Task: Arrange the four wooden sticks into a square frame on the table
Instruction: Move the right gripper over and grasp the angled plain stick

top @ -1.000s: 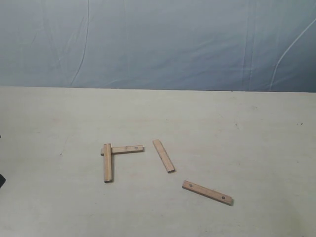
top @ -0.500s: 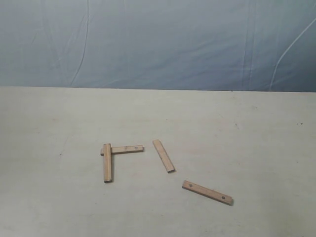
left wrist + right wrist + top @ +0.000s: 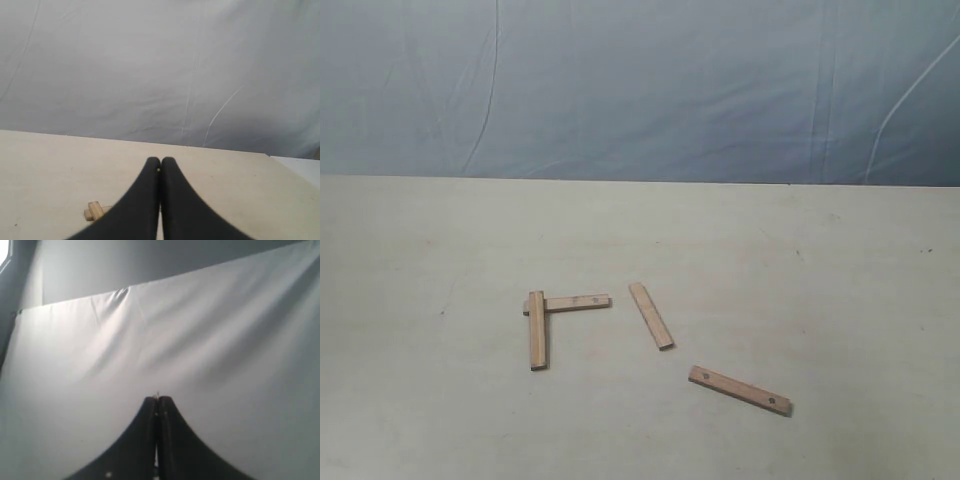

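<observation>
Noted on table: left stick and far stick overlapping in an L (corner only); middle stick and right stick lying apart. Left gripper and right gripper pressed closed, empty.

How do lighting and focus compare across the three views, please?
Exterior view: soft, even light; the four flat light-brown wooden sticks are sharp, casting faint shadows on the pale cream table. Left wrist view: the left gripper, black jaws shut, is blurred. Right wrist view: the right gripper is equally blurred; light falls unevenly across the grey cloth backdrop.
</observation>
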{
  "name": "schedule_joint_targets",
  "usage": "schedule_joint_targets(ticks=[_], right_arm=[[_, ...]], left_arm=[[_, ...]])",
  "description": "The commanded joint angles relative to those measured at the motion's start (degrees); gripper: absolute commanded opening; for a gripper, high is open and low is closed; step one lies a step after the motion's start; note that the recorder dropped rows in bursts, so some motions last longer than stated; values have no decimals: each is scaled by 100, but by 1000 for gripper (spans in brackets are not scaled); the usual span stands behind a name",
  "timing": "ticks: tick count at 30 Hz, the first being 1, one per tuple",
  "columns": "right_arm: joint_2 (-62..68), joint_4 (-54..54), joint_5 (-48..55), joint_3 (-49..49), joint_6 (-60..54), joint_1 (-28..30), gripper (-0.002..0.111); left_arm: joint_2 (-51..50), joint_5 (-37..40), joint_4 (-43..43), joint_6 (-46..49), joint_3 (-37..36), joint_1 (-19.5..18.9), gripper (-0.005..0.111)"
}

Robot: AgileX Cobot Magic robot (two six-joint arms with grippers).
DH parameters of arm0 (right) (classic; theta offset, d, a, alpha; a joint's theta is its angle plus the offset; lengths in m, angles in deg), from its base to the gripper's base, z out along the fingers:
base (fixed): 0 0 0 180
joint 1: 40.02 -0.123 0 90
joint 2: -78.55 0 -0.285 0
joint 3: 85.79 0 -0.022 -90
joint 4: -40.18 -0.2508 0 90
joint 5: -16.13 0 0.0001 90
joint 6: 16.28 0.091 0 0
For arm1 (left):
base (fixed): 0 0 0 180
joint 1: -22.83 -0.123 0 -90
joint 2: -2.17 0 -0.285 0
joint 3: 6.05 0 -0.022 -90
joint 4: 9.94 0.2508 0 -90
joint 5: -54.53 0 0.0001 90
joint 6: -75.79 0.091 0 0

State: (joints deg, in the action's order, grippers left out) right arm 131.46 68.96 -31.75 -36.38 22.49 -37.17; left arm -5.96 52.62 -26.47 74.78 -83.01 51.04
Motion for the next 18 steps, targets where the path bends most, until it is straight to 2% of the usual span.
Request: schedule_joint_targets(ticks=[1, 5, 7, 8, 13, 15, 18], right_arm=[[1771, 2309, 479, -1331, 2184, -134, -1], [3126, 5111, 1997, -2533, 4505, -863, -1], [3762, 7116, 2678, -3099, 5981, -1330, -1], [4053, 7116, 2848, -3269, 6520, -1490, -1], [5230, 7116, 2711, -3984, 6528, -2116, -1], [5577, 7116, 3174, -4150, 6316, -2395, -1], [5991, 7116, 4788, -4295, 5783, -2910, -1]], left_arm=[[34, -36, 40, 5, -26, -313, 0], [34, 150, 18, -10, -26, -666, 0], [34, 223, 17, -10, -26, -833, 0], [34, 237, 17, -19, -26, -932, 0], [34, 391, -49, -32, -26, -1286, 0], [34, 480, -91, -32, -26, -1388, 0], [34, 533, -106, -32, -26, -1441, 0]])
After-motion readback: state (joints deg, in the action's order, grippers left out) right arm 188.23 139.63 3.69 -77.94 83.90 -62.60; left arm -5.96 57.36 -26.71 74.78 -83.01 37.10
